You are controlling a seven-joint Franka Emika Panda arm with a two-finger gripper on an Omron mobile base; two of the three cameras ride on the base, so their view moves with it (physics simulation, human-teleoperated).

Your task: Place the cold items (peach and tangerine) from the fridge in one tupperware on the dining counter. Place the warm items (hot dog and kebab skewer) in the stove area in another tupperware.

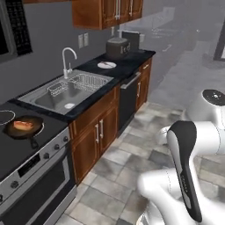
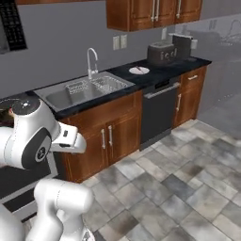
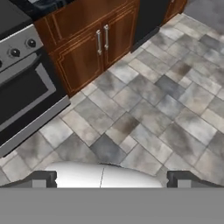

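On the stove at the left, a black pan holds a reddish-orange piece of food; I cannot tell whether it is the hot dog. My gripper hangs open over the tiled floor in front of the oven door, away from the pan. Its dark fingertips stand wide apart with nothing between them. My white arm is folded at the lower right of the left base view and rises at the left of the right base view.
A steel sink with a faucet lies right of the stove. Further along the dark counter are a white plate and a dark appliance. Wooden cabinets and a dishwasher line the front. The tiled floor gives open room.
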